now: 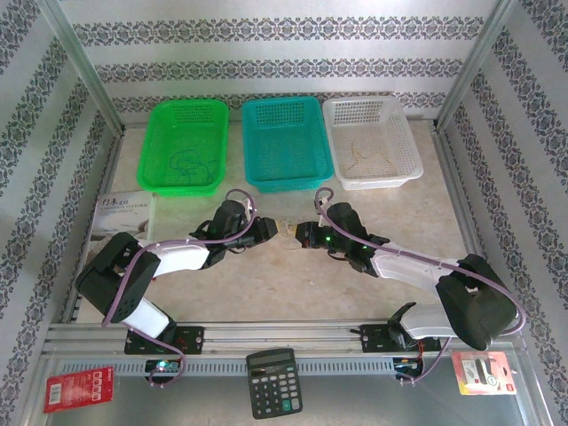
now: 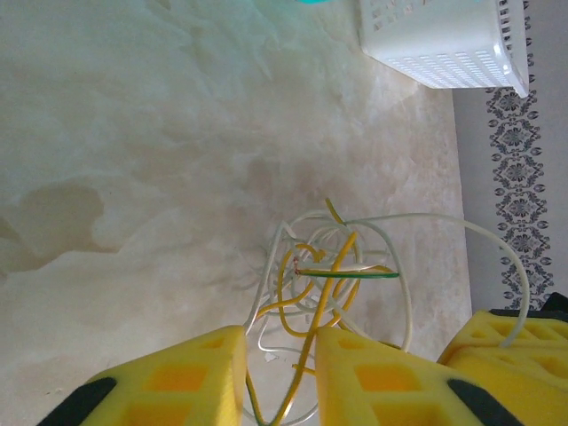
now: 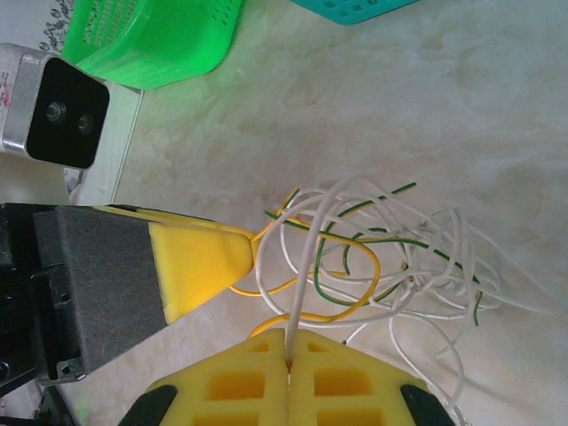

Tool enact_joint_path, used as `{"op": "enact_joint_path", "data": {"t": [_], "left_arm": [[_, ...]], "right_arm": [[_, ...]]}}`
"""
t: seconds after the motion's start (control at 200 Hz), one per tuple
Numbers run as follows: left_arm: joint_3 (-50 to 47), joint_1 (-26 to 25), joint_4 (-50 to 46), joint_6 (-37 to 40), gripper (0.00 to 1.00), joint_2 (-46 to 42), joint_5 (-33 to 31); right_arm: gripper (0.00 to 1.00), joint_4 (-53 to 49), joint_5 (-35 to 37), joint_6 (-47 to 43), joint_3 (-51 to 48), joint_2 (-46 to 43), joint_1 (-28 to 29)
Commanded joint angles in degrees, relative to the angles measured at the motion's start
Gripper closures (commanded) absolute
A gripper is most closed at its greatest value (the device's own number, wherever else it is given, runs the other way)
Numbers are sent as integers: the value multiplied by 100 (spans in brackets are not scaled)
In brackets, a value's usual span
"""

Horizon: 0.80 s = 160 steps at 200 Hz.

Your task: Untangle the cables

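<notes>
Beige marble-look table (image 1: 266, 293), patterned wallpaper all round, with a green basket (image 1: 184, 146), teal basket (image 1: 286, 142) and white basket (image 1: 371, 142) lined up along the far edge. Both arms meet mid-table at the cables (image 3: 382, 257), a loose knot of yellow, white and green strands lying on the surface between them. On the right gripper (image 3: 288, 364) the yellow pads are pressed together, pinching a white strand. On the left gripper (image 2: 281, 377) they're spread a bit, with yellow and white strands running through the gap. A calculator (image 1: 272, 382) sits at the near edge.
</notes>
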Motion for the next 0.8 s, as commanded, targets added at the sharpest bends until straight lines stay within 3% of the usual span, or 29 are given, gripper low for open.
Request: {"op": "enact_joint_path", "data": {"t": [0.0, 0.245, 0.55, 0.654, 0.794], "left_arm": [[119, 60, 378, 54, 76, 87, 53], [168, 64, 379, 79, 100, 73, 248], [361, 105, -57, 198, 100, -460, 1230], [187, 234, 692, -289, 100, -413, 1676], [-138, 450, 2787, -1606, 100, 98, 2070]], "right_arm": [[100, 193, -51, 20, 15, 8, 60], [100, 199, 200, -35, 7, 174, 30], [100, 575, 604, -99, 24, 965, -257], [100, 686, 633, -95, 16, 1173, -346], [100, 773, 645, -69, -7, 1311, -396]]}}
